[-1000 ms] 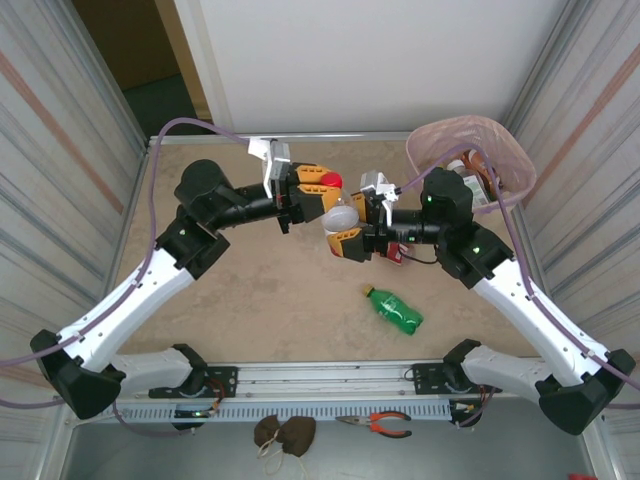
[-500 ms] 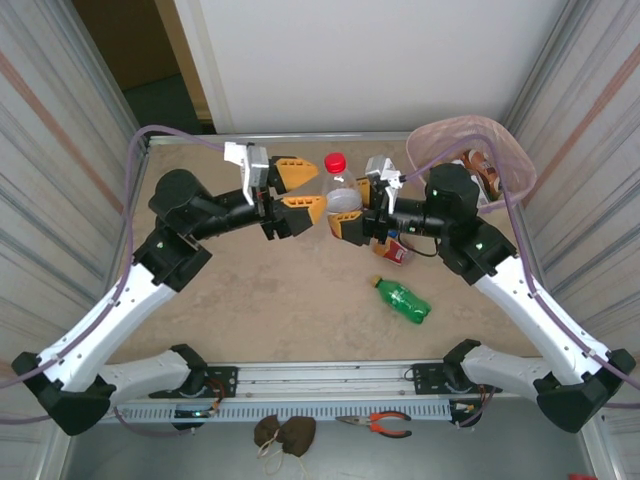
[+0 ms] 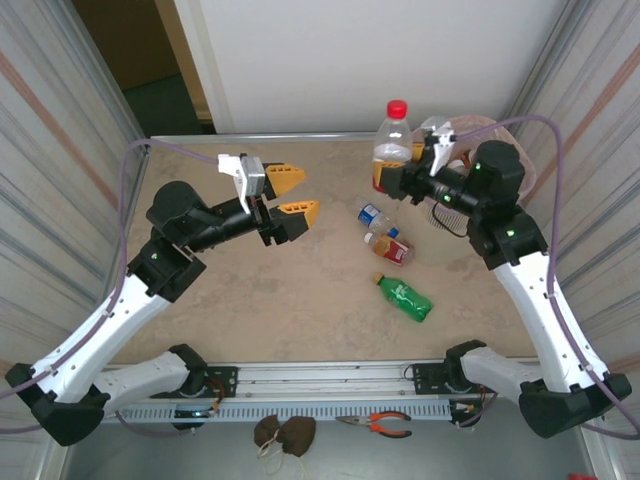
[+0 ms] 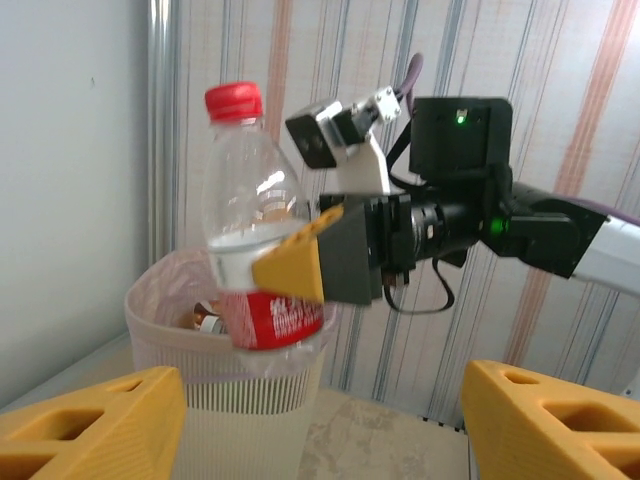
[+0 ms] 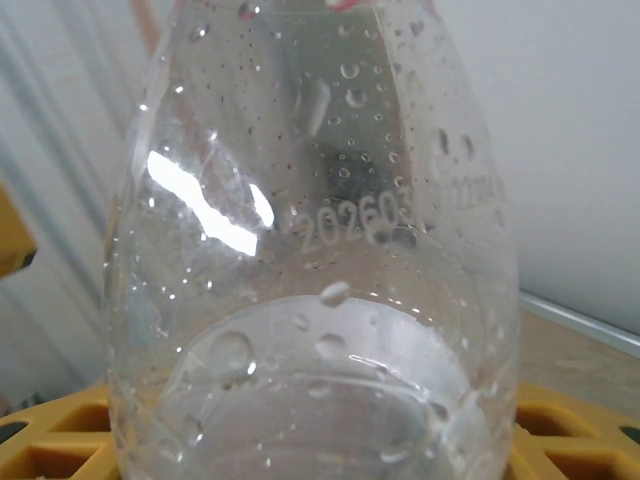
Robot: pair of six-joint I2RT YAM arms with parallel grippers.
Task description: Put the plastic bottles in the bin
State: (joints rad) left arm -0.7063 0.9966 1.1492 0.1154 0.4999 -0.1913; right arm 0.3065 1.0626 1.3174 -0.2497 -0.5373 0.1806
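- Firmly pinched around a clear red-capped bottle [image 3: 392, 135], upper right of centre in the top view: right gripper [image 3: 388, 175], yellow fingers against the bottle's lower half, bottle upright and lifted, just beside the bin [image 4: 250, 400].
- Spread wide and holding nothing, left of centre above the table [image 3: 250, 300]: left gripper [image 3: 295, 192].
- Counted lying on the table, right of centre: three bottles, namely blue-labelled bottle [image 3: 372, 215], red-labelled bottle [image 3: 390, 248] and green bottle [image 3: 403, 298].
- Counted outside the bin: four bottles; one bin.
- Glimpsed inside the pink-lined bin from the left wrist: more bottles, number impossible to tell.
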